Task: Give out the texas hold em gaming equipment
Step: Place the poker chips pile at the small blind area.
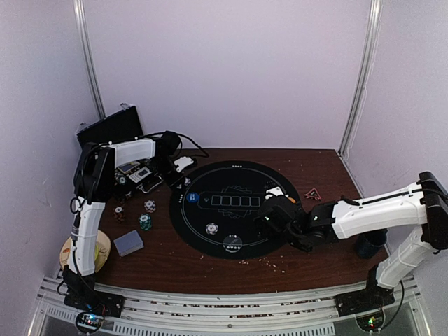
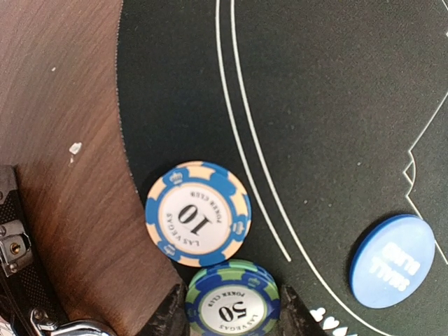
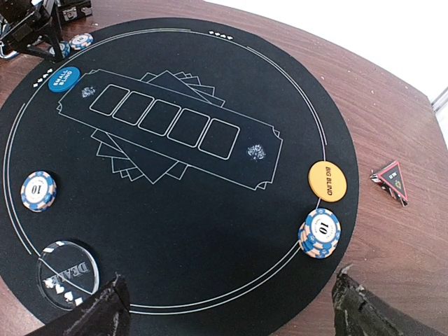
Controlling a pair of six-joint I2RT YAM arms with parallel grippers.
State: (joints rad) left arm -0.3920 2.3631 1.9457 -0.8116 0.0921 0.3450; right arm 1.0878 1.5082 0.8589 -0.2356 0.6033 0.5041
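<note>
My left gripper [image 2: 232, 316] is shut on a green-and-blue "50" poker chip [image 2: 232, 302] at the left rim of the round black mat [image 1: 231, 183]. Just beyond it lies a blue-and-orange "10" chip [image 2: 198, 213], and the blue small-blind disc [image 2: 392, 260] is to the right. My right gripper [image 3: 227, 311] hangs open over the mat's right side, holding nothing. Below it are a short stack of "10" chips [image 3: 320, 232], the orange big-blind disc [image 3: 327, 181], a lone "10" chip [image 3: 38, 191] and the clear dealer button [image 3: 68, 274]. A grey-backed card deck [image 1: 128, 243] lies on the wood at the left.
Loose chips [image 1: 145, 222] sit on the wood left of the mat. The black case [image 1: 112, 126] stands open at the back left. A dark blue mug [image 1: 369, 243] is by the right arm. A small red triangular piece [image 3: 392, 179] lies right of the mat.
</note>
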